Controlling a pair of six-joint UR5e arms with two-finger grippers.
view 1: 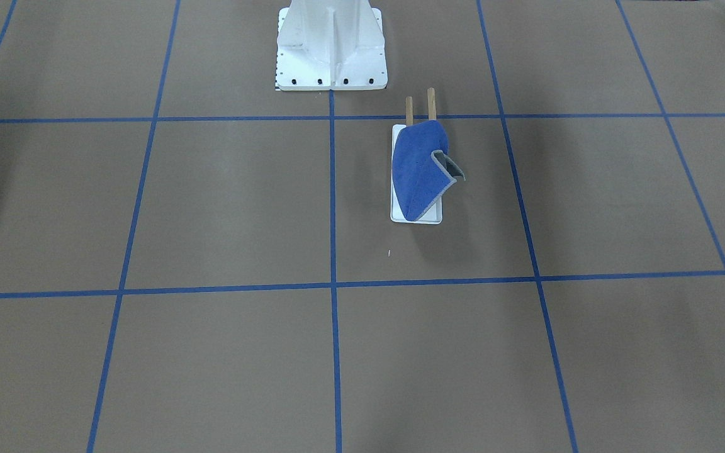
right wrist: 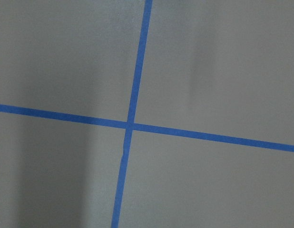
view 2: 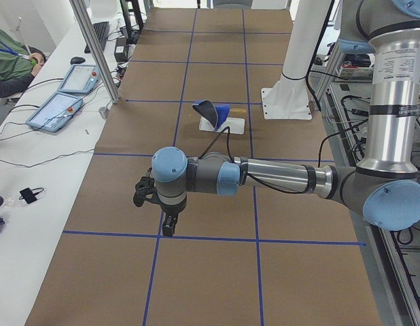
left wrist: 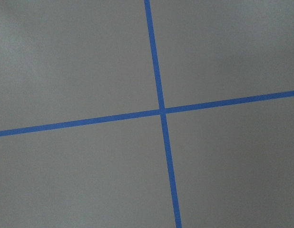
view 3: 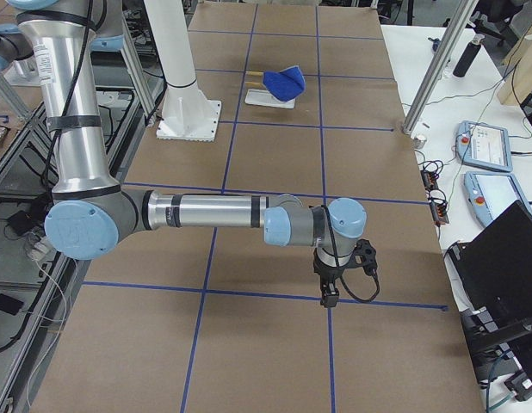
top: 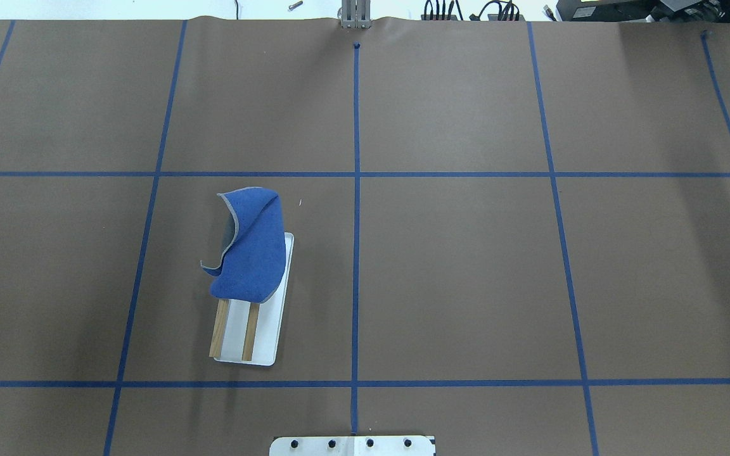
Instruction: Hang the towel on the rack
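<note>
**DESK:** What am I looking at?

**OPERATOR:** The towel [top: 251, 253], draped blue side up over the far end of the rack [top: 233, 329], seen from overhead. Two wooden bars [top: 251, 332] poke out bare toward the robot. The rack's white foot [top: 274, 329] sits on the table [top: 466, 285], in my left arm's half.

**DESK:** And the arms?

**OPERATOR:** Both are well apart from it, one out at each end of the table. The left gripper [view 2: 167, 227] and the right gripper [view 3: 328, 294] hang pointing down over bare paper. I see them only from the side cameras, so I cannot tell whether either pincer is apart or together. Neither holds anything I can make out. Each wrist camera shows nothing but a crossing of blue tape [left wrist: 161, 110].

**DESK:** So the job reads as done?

**OPERATOR:** To my eye, yes. The cloth is on the bars and nothing is touching it.

**DESK:** What could spoil it?

**OPERATOR:** The drape looks lopsided. One corner curls out past the foot on the outer side, grey underside showing, and most of the cloth bunches at one end of the bars. Soft cloth on bare wood has little to grip, so I judge that a knock to the table could let the fuller side drag it off. If I send an arm in to tidy it, a finger could catch that loose flap and pull the lot down. It could also tip the rack, which looks light.
</note>
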